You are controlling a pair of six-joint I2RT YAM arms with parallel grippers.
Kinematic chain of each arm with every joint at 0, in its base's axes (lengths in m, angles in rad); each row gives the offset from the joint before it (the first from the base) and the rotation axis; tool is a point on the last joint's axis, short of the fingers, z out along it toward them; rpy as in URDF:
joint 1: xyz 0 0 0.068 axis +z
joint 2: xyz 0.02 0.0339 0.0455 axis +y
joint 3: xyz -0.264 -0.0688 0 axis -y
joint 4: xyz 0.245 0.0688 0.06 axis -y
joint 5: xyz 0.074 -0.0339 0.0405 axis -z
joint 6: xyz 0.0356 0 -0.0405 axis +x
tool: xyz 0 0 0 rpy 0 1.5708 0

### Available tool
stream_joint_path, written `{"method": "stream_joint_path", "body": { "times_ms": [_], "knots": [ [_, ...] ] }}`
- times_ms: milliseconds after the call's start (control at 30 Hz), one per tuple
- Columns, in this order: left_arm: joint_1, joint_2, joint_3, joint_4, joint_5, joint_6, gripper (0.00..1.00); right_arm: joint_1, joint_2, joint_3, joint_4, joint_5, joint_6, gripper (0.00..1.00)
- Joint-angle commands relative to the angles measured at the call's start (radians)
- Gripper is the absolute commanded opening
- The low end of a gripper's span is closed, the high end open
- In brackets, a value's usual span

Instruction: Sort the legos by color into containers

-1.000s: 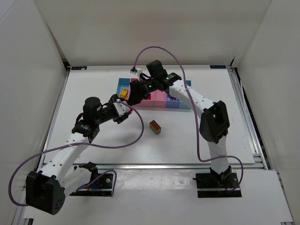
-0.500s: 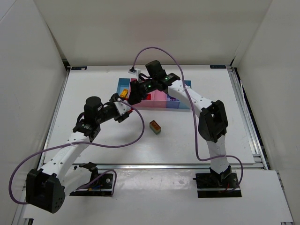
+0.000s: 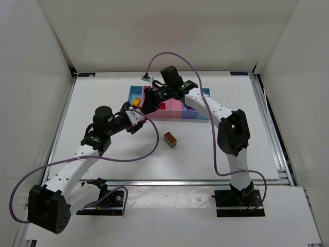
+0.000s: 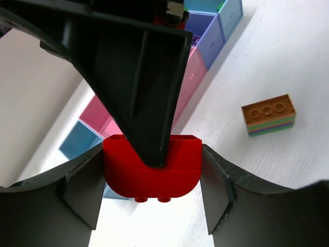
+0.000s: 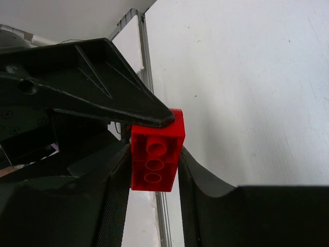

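A red lego (image 4: pixel 177 172) hangs above the table near the left end of the containers (image 3: pixel 177 112). Both grippers grip it. My left gripper (image 4: pixel 151 208) has a finger on each of its sides, and my right gripper (image 5: pixel 154 159) is shut across it from the other direction, showing its studded face (image 5: pixel 153 164). From the top view the two grippers meet, left (image 3: pixel 134 119) and right (image 3: pixel 146 103), and the red lego is hidden between them. A multicoloured chunk (image 3: pixel 170 139) with an orange top lies on the table, also in the left wrist view (image 4: pixel 269 114).
The containers run along the back, with pink bins (image 4: pixel 190 77), a dark blue one (image 4: pixel 203 31) and a light blue end bin (image 4: pixel 79 144). A yellow-orange lego (image 3: pixel 135 102) shows at their left end. Purple cables loop over both arms. White walls enclose the table.
My right gripper has closed on the red lego that my left gripper holds. Both arms have hardly shifted.
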Motion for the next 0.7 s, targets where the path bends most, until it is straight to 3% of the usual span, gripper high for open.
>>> {"method": "stream_joint_path", "body": {
  "times_ms": [0,167,267,467,567,667],
  "knots": [
    [0.0,-0.019,0.034,-0.024,-0.068,-0.114,0.75,-0.024,-0.04,-0.031,0.041,-0.063,-0.037,0.16],
    [0.001,-0.079,0.046,-0.115,-0.071,-0.324,0.91,-0.126,-0.096,-0.112,0.062,-0.1,-0.01,0.15],
    [0.0,-0.124,0.043,-0.155,-0.028,-0.376,0.99,-0.188,-0.111,-0.137,0.087,-0.139,0.015,0.14],
    [0.001,-0.154,0.114,-0.32,0.067,-0.448,0.99,-0.258,-0.12,-0.175,0.204,-0.238,0.084,0.13],
    [0.056,-0.043,0.207,-0.396,0.137,-0.588,0.99,-0.273,-0.111,-0.204,0.314,-0.313,0.176,0.13],
    [0.196,0.061,0.25,-0.327,0.318,-0.848,0.94,-0.262,-0.102,-0.212,0.384,-0.372,0.214,0.13]
  ]
}}
